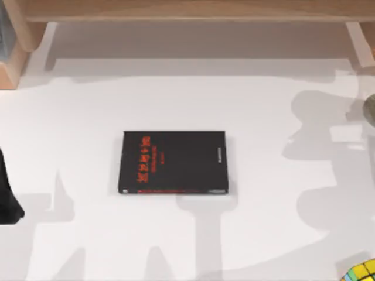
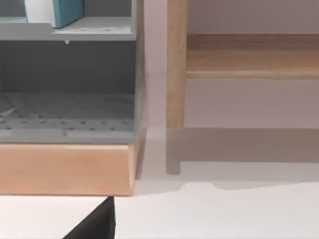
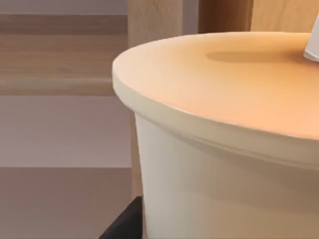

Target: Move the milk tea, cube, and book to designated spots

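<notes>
Milk tea (image 3: pixel 214 164) close against right gripper (image 3: pixel 124 224) near table's right edge, apparently positioned for a grasp; jaw state not determinable on either arm. Book (image 2: pixel 62 11) flat on white table, not on grey shelf (image 2: pixel 94 30). Cube (image 1: pixel 358 272) at near right corner; left arm (image 1: pixel 7 196) parked at left edge.

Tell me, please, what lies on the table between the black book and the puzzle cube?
Nothing: in the top view, bare white table with shadows separates the black book from the cube.
</notes>
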